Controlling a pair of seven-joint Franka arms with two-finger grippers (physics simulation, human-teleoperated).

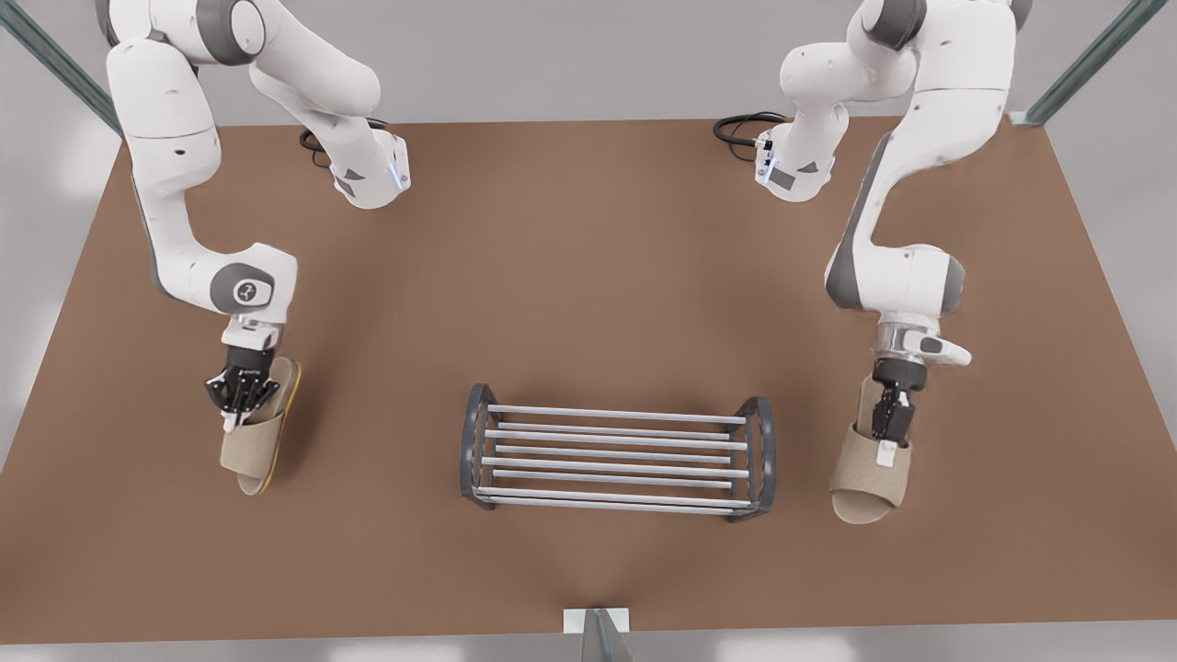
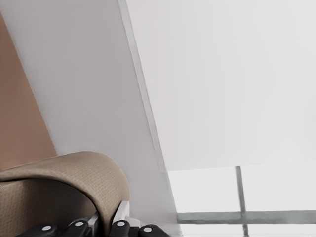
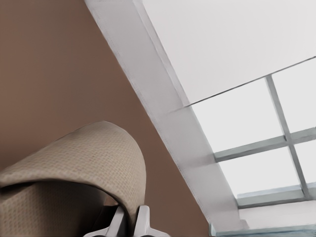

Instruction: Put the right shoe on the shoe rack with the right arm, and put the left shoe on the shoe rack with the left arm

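Left tool (image 1: 241,405) pinched left shoe (image 1: 253,455) | right tool (image 1: 890,428) pinched right shoe (image 1: 864,487) | shoe rack (image 1: 616,455) lay between them, bars running left-right

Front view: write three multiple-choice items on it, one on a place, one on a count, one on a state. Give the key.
1. Where does the shoe rack stand on the table?
A. Against the arms' bases
B. Between the two slippers
C. At the edge on the front view's left

2. How many beige slippers are there?
A. One
B. Two
C. Three

3. What is the rack holding?
A. Nothing, its bars are bare
B. One slipper
C. Both slippers

Key:
1 B: the slipper on the front view's left and the slipper on the front view's right flank the rack.
2 B: one slipper hangs in each pincer, the left pincer and the right pincer.
3 A: both slippers are gripped off to the sides, away from the bars.
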